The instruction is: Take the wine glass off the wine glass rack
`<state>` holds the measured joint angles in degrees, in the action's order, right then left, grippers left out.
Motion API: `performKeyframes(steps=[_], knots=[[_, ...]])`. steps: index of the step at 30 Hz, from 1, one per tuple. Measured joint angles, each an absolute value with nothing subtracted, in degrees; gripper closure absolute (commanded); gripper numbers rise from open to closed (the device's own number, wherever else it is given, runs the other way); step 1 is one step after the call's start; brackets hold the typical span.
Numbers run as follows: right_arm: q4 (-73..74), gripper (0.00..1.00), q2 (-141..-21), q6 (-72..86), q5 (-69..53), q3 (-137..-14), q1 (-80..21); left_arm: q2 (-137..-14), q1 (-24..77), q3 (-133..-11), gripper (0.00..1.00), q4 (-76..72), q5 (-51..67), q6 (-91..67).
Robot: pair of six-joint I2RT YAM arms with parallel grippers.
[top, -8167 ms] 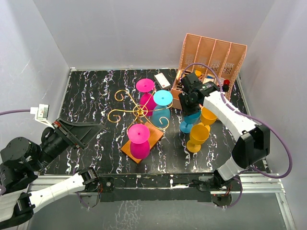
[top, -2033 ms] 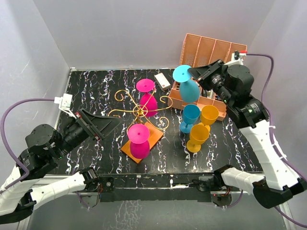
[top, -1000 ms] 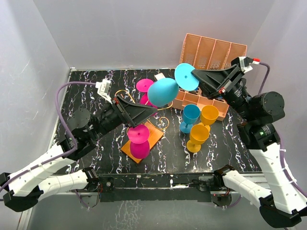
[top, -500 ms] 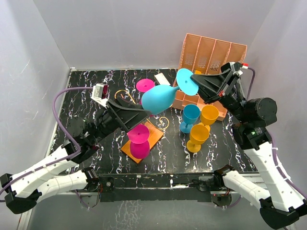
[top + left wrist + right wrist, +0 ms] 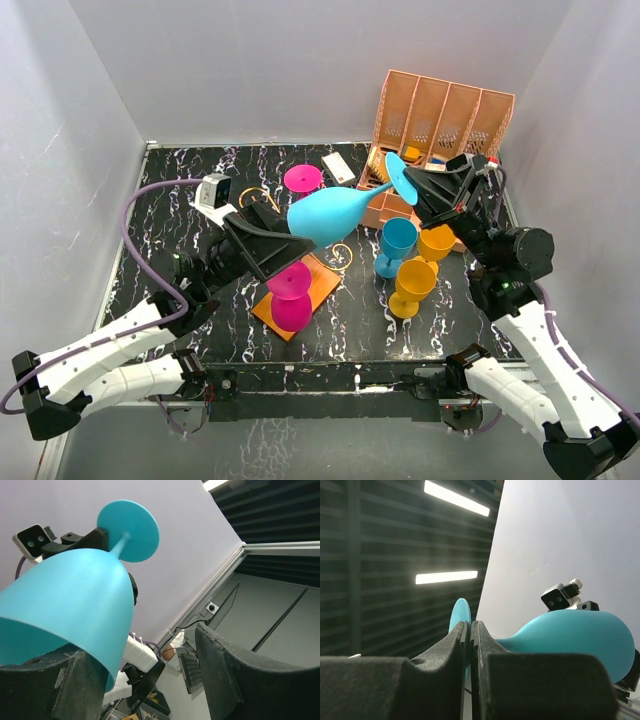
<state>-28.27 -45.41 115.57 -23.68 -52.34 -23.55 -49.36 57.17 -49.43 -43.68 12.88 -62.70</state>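
Note:
A teal wine glass [image 5: 330, 212] hangs on its side in the air above the gold wire rack [image 5: 344, 256], whose orange base [image 5: 322, 286] shows below. My right gripper [image 5: 412, 190] is shut on the foot, and in the right wrist view [image 5: 470, 630] the fingers pinch its disc, with the bowl [image 5: 570, 635] beyond. My left gripper [image 5: 275, 237] is open astride the bowl's wall at the rim. In the left wrist view [image 5: 140, 645] the bowl [image 5: 75, 595] rests against one finger [image 5: 45, 690] and the other finger [image 5: 250, 680] stands apart. Two pink glasses [image 5: 290, 292] [image 5: 303, 178] hang on the rack.
A blue cup [image 5: 398, 240] and two yellow cups [image 5: 436, 240] [image 5: 415, 280] stand right of the rack. A salmon-pink slotted organiser [image 5: 440, 115] is at the back right. A small white box [image 5: 338, 167] lies behind the rack.
The right gripper has tipped the teal glass flat and lifted it up. The left arm has come up so that its open jaws now straddle the bowl's wall at the rim.

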Motion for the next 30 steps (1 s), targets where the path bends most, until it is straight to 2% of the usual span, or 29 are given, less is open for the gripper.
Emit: performKeyframes(steps=[7,13,14,16,18,21,26,30], knots=[[-33.2,0.92,-45.6,118.2,-22.4,-49.2,-23.6,-54.1,57.2,-49.3,0.66,-51.7,15.9,-64.6],[-35.6,0.91,-45.4,118.9,-22.4,-47.1,-23.6,-54.8,57.1,-49.3,0.91,-51.9,16.2,-64.3],[-35.8,0.86,-45.4,118.9,-22.3,-46.9,-23.6,-54.8,57.1,-49.3,0.95,-51.6,16.1,-64.3],[-36.1,0.71,-45.4,118.5,-22.0,-46.9,-23.6,-54.6,57.0,-49.3,1.0,-50.7,15.5,-63.7],[-35.1,0.5,-45.1,116.4,-22.0,-46.9,-23.6,-54.0,57.0,-49.5,1.0,-49.8,15.3,-63.1],[-30.0,0.32,-44.4,110.9,-21.9,-47.5,-23.6,-52.6,57.1,-50.1,1.0,-46.5,14.9,-62.2],[-14.7,0.15,-41.5,97.3,-18.3,-51.7,-23.6,-51.8,57.1,-51.8,1.0,-41.6,14.0,-61.0],[-2.1,0.14,-37.8,84.8,-11.2,-55.7,-23.6,-51.4,57.1,-53.9,1.0,-36.2,14.0,-59.5]])
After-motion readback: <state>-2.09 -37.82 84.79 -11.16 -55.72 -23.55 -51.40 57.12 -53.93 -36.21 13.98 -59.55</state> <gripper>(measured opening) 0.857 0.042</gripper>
